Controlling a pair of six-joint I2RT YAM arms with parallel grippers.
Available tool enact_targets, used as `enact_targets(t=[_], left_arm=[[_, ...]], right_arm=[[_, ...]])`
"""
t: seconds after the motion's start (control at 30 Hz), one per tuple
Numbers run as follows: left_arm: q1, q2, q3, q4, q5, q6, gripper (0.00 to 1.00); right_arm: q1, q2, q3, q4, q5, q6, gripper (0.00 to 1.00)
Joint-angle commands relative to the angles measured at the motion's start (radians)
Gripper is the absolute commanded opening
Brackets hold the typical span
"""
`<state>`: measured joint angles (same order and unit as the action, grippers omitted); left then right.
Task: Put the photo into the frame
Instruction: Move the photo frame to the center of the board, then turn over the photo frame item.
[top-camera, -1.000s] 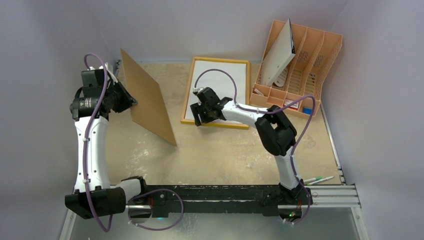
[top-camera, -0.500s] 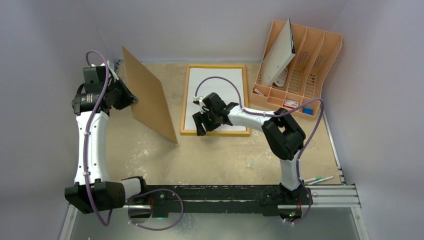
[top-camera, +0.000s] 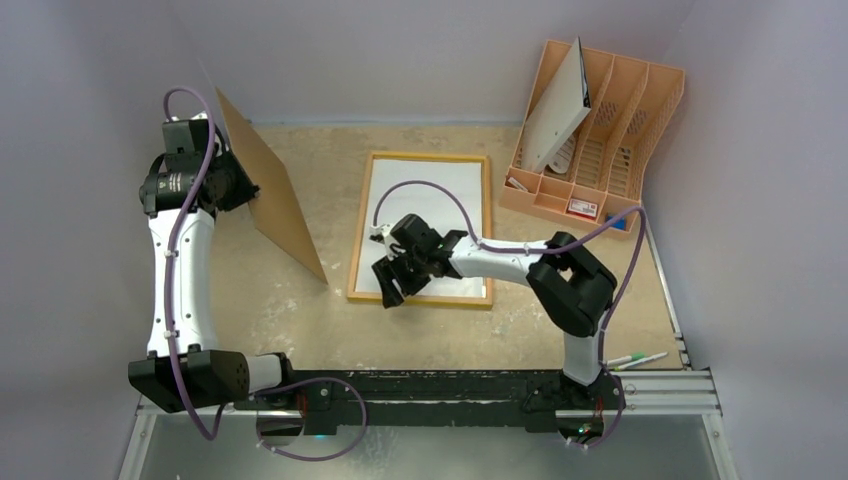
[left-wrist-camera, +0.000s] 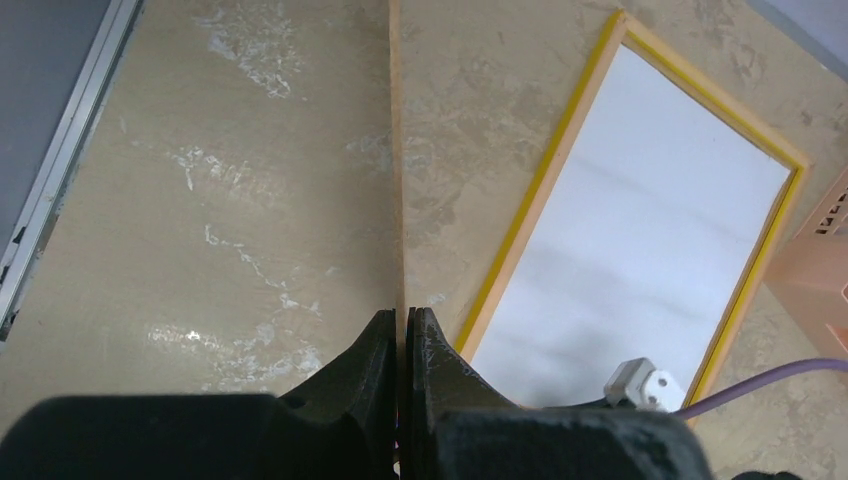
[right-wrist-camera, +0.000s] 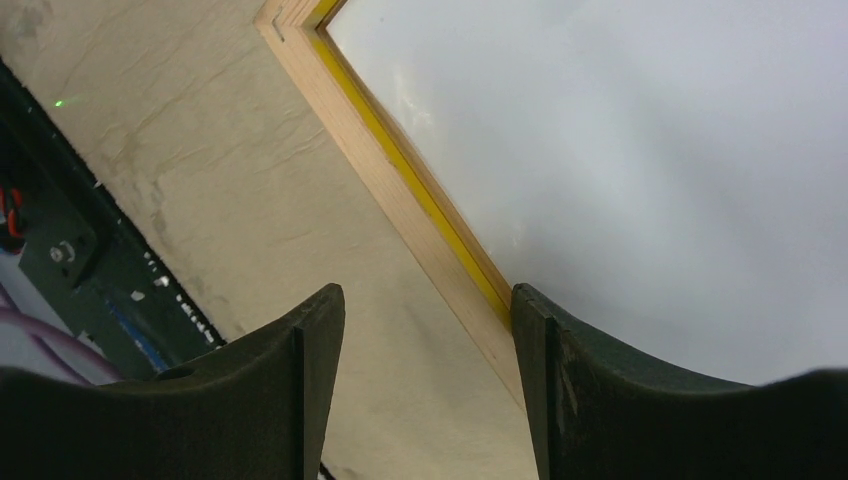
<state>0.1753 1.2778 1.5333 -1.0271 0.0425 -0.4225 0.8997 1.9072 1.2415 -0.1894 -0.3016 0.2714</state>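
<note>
**Board up at L, frame flat at centre**

L tool (top-camera: 238, 185) pinches brown board (top-camera: 272, 195), jaws pressed onto it; board stands on edge, tilted. Frame (top-camera: 361, 225) lies flat on bench (top-camera: 300, 320), centre, wood side up. Photo (top-camera: 450, 195) sits inside it, white back up. R tool (top-camera: 392, 285) spread, fingers either side of a frame rail nr its near-L corner. Orange organiser (top-camera: 620, 100) far R.

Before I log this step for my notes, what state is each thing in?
frame: lying flat, wood side up.
photo: inside frame, white side up.
board: held on edge, tilted.
left gripper: shut on board.
right gripper: open astride frame's edge.
organizer: upright, white sheet leaning inside.
</note>
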Motion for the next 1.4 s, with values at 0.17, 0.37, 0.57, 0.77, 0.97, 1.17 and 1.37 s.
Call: enact_targets(t=[0.17, 0.37, 0.57, 0.77, 0.97, 1.17, 1.37], left_arm=[[0.000, -0.007, 0.044, 0.039, 0.040, 0.006, 0.00], [-0.002, -0.010, 0.051, 0.052, 0.063, -0.011, 0.00], [-0.039, 0.009, 0.072, 0.076, 0.068, -0.028, 0.00], [-0.271, 0.094, 0.236, 0.037, -0.133, -0.059, 0.00], [-0.374, 0.120, 0.324, 0.085, -0.101, -0.040, 0.00], [-0.489, 0.122, 0.362, 0.147, -0.105, 0.048, 0.00], [-0.664, 0.118, 0.363, 0.286, -0.155, 0.193, 0.00]], right_arm=[[0.132, -0.130, -0.103, 0.001, -0.018, 0.187, 0.64], [0.130, -0.238, 0.021, -0.116, 0.174, 0.282, 0.71], [0.021, -0.271, 0.175, -0.206, 0.284, 0.380, 0.77], [-0.154, -0.318, 0.260, -0.199, 0.243, 0.410, 0.87], [-0.277, -0.352, 0.374, -0.251, 0.252, 0.438, 0.99], [-0.333, -0.356, 0.497, -0.234, 0.191, 0.476, 0.98], [-0.334, -0.235, 0.735, -0.225, 0.162, 0.530, 0.95]])
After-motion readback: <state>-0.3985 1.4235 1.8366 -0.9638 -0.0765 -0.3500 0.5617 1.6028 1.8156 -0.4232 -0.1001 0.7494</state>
